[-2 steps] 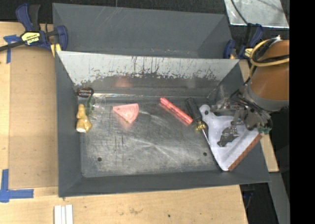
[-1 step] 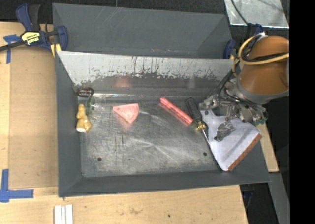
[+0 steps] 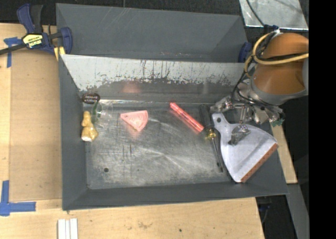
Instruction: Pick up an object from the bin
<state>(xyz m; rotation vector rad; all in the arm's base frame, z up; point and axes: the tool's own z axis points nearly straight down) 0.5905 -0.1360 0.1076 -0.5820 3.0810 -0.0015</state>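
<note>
I see gripper [image 3: 239, 132] at bin's [image 3: 157, 78] right end, over white scraper [image 3: 247, 156] with brown edge | black rod [image 3: 216, 148] just beside it | red stick [image 3: 186, 117], pink wedge [image 3: 135, 120] mid-floor | yellow figure [image 3: 88, 127] far left

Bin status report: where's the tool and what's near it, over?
Tool at right end of bin, over white slab with brown edge. Thin black rod and small brass piece close beside it. Pink stick, pink triangle, yellow figure lie further left.
</note>
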